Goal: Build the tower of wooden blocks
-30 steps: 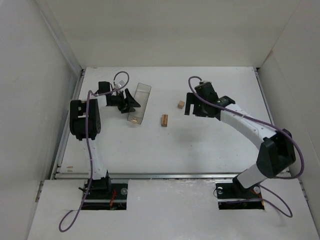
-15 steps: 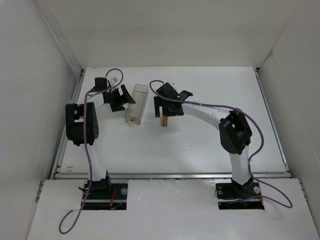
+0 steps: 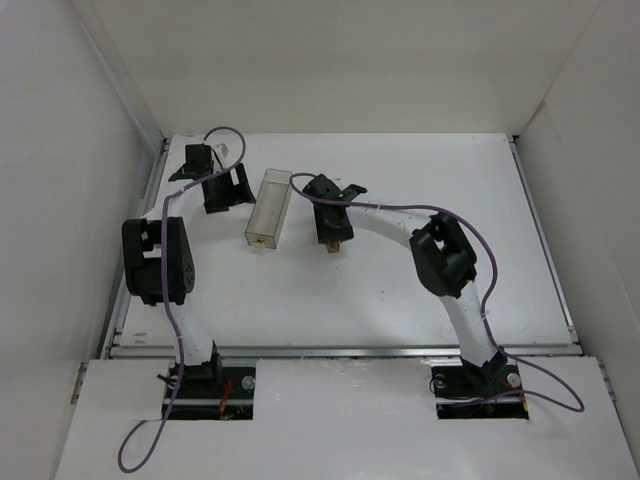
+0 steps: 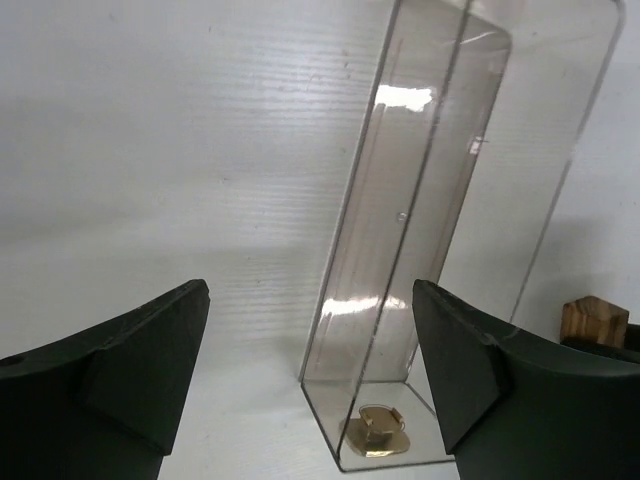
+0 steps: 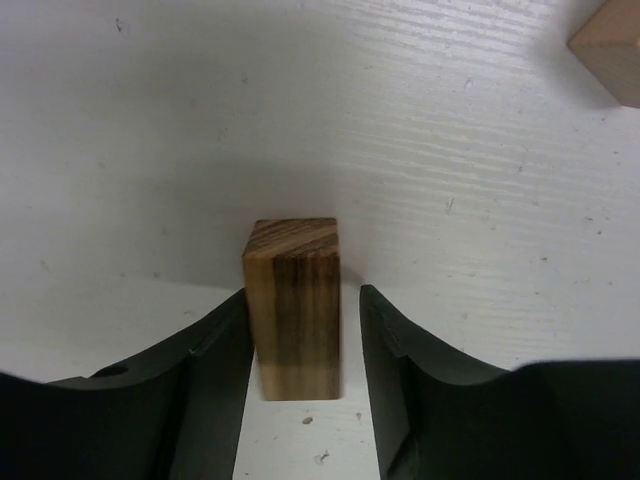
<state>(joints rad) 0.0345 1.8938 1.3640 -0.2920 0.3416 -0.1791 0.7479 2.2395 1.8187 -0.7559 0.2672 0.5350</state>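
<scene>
Wood block tower is standing upright on the white table, about mid-table and right of the clear plastic box. From the wrist it reads as a short column, darker grain up top and a paler band at the bottom.

I've got the right gripper down over it with one finger on each side. One finger looks flush against the side of the column. On the other side I can see a thin strip of table between finger and wood, so the jaws bracket it but I wouldn't call it clamped. The tower's base looks flat on the table.

A loose wood block sits in the far corner of the right wrist view, well apart from the tower. I can't pick it out from the top camera.

The left gripper is at the far left of the table, beside the box. Its fingers are spread wide with nothing between them, and it isn't touching the box. The box lies on its side on the table, long axis running away from that wrist camera. There's a small brass-coloured piece inside at its near end.
</scene>
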